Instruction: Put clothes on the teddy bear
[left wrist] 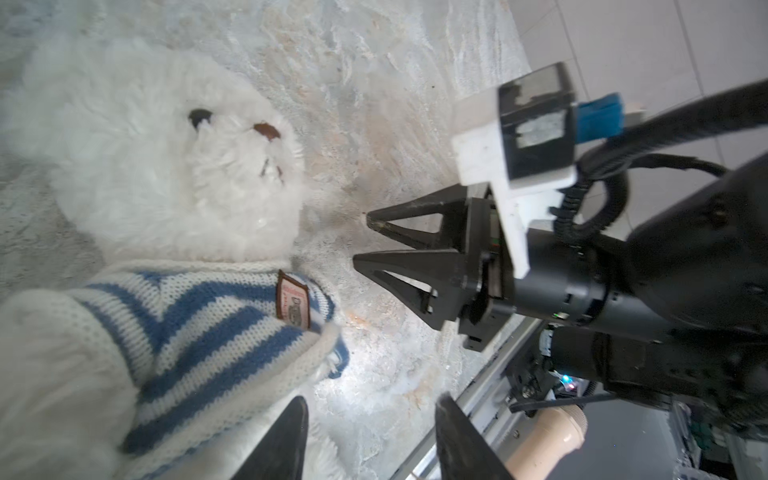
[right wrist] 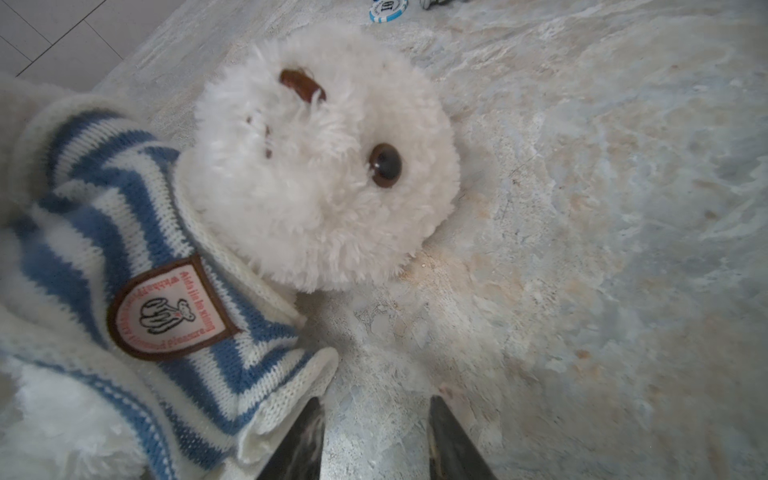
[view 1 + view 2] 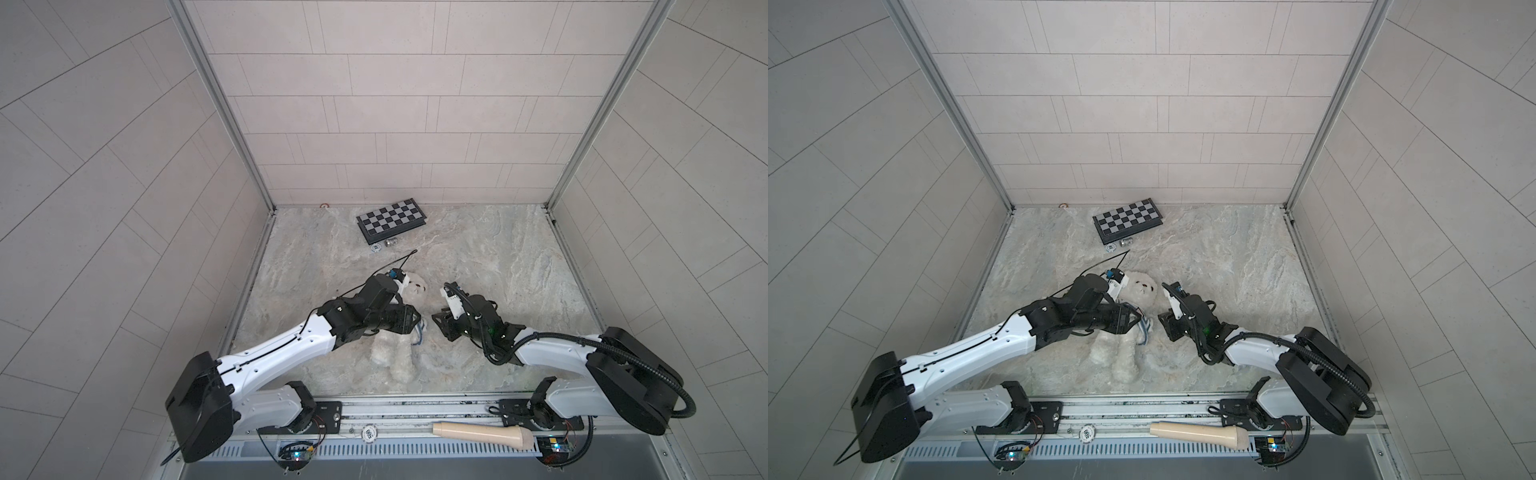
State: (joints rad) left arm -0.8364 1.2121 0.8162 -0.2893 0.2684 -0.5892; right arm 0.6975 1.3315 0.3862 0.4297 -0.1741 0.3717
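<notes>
Your teddy bear lies on its back on the marble tabletop, between the arms so each can reach it. The striped shirt sits bunched at its chest. The left gripper and right gripper are parted and empty, probably ready to tug the hem.

There is one teddy bear with one blue-and-white striped shirt on it, flanked by two grippers, the left gripper and the right gripper, while beyond the bear lie one chessboard, one poker chip, one small metal part and one small ring, and nearer than the bear one beige handle.
</notes>
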